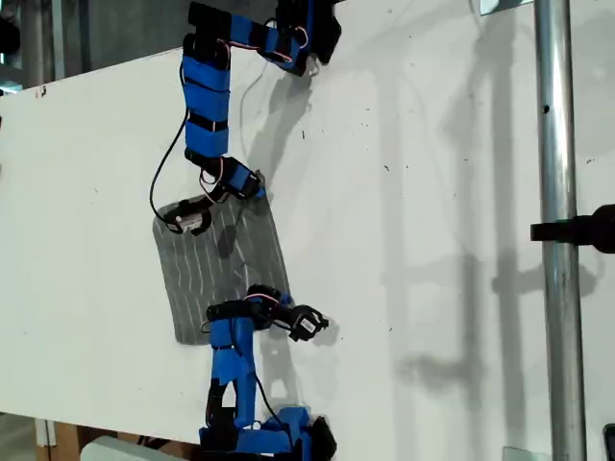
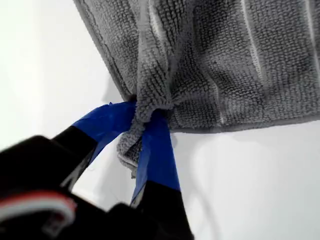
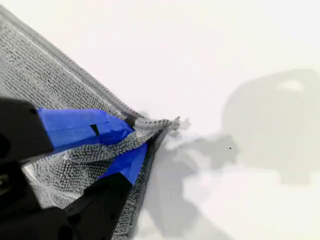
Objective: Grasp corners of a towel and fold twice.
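The grey striped towel (image 1: 221,269) lies on the white table (image 1: 432,192), rippled across its middle. In the exterior view, the arm from the bottom has my first gripper (image 1: 272,300) at the towel's lower right corner. The first wrist view shows that gripper (image 2: 145,112) shut on a bunched corner (image 2: 131,147), with the towel (image 2: 225,65) spreading beyond it. The arm from the top has my second gripper (image 1: 252,187) at the upper right corner. Its blue fingers (image 3: 137,135) pinch that corner (image 3: 165,123), and the towel (image 3: 35,75) lies beside them.
In the exterior view, a metal pole (image 1: 557,240) with a black clamp (image 1: 577,230) stands at the right. The arms' shadows fall on the table right of the towel. The table's edge runs along the bottom left.
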Controlling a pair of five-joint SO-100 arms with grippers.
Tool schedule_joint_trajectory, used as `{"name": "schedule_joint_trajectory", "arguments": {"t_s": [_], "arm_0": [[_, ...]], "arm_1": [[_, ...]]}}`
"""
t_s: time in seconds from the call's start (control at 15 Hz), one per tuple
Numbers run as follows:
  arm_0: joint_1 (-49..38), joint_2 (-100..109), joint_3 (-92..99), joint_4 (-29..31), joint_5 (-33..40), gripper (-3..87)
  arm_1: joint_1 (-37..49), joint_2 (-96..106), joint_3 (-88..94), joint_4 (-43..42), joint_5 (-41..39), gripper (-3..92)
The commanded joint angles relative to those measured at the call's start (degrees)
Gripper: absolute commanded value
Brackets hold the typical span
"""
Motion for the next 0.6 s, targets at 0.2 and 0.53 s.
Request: {"name": "schedule_joint_trajectory", "arguments": {"t_s": [0.2, 0.53], "arm_0": [[6.86, 9.14, -1.49, 1.05, -1.93, -0.7], [28.74, 11.95, -15.82, 12.13, -15.73, -0.7]], "arm_1": [[-2.37, 8.17, 2.20, 2.29, 3.25, -0.3], [-30.76, 30.23, 6.59, 15.38, 24.35, -0.3]]}}
